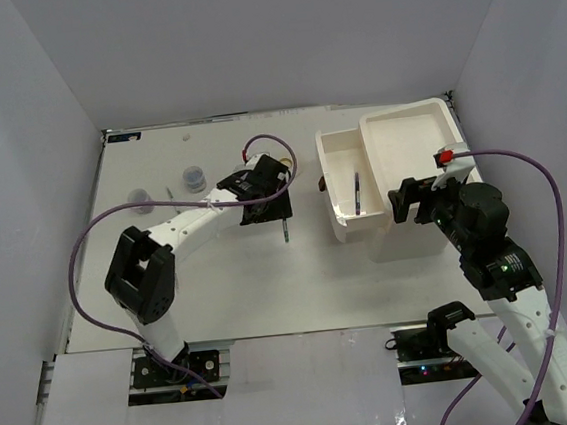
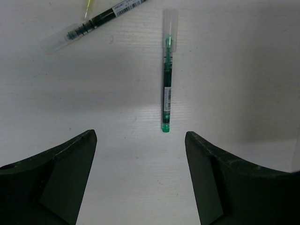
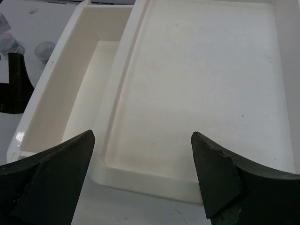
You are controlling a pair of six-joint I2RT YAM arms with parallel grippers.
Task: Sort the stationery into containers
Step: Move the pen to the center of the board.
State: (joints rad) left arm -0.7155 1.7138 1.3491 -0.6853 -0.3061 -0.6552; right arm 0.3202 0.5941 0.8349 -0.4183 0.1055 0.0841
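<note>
- Left gripper (image 2: 140,135): fingers released and spread wide, with nothing between them. It hangs low over the table (image 1: 222,299), near centre in the overhead view.
- Green pen (image 2: 166,89), clear cap on: lies flat on the table at 12 o'clock from the left gripper in the wrist view. It points straight away, its bare end nearest the fingers and well clear of both.
- Second dark pen (image 2: 93,22), also clear-capped: lies at 11 o'clock in that view, slanted. The tip of a yellow pen (image 2: 88,6) shows just beside it at the frame's top edge.
- Right gripper (image 3: 143,136): fingers released, holding nothing. It hovers over the near edge of the white organiser (image 1: 413,150).
- The organiser sits at 2 o'clock from table centre, overhead. Its shallow tray top (image 3: 201,84) is bare where I can see it.
- Drawer (image 3: 84,93): pulled out toward 9 o'clock of the organiser. Overhead, one thin dark pen (image 1: 359,193) lies inside it.
- One clear jar (image 1: 194,177) stands at 10 o'clock from the left gripper, overhead. A second jar (image 1: 142,198) is further out at 9 o'clock. Both are upright and apart from each other.
</note>
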